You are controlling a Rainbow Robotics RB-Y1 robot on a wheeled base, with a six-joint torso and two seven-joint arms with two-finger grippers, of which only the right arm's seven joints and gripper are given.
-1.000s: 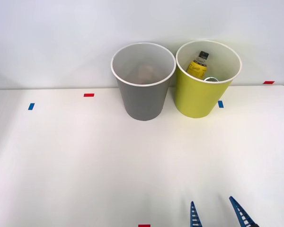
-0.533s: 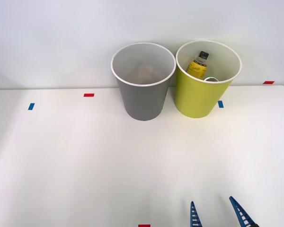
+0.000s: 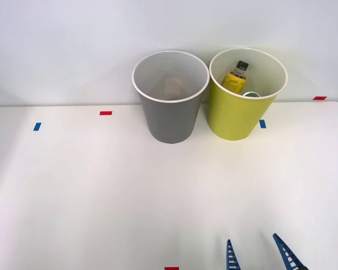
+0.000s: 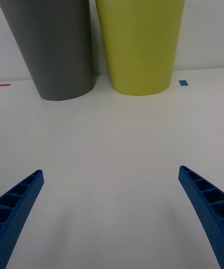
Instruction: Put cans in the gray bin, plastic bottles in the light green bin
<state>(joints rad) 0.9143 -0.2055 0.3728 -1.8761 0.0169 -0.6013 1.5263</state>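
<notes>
In the front view, the gray bin and the light green bin stood side by side at the far edge of the white table, close together, the gray one on the left. A yellow plastic bottle with a black cap lay tilted inside the light green bin, leaning against its far wall. Something pale and indistinct showed at the bottom of the gray bin. The right gripper sat at the near edge, well apart from both bins, its blue fingers spread and holding nothing. In the right wrist view, the gripper was released, its fingers wide apart above bare tabletop, with the gray bin and light green bin upright beyond.
</notes>
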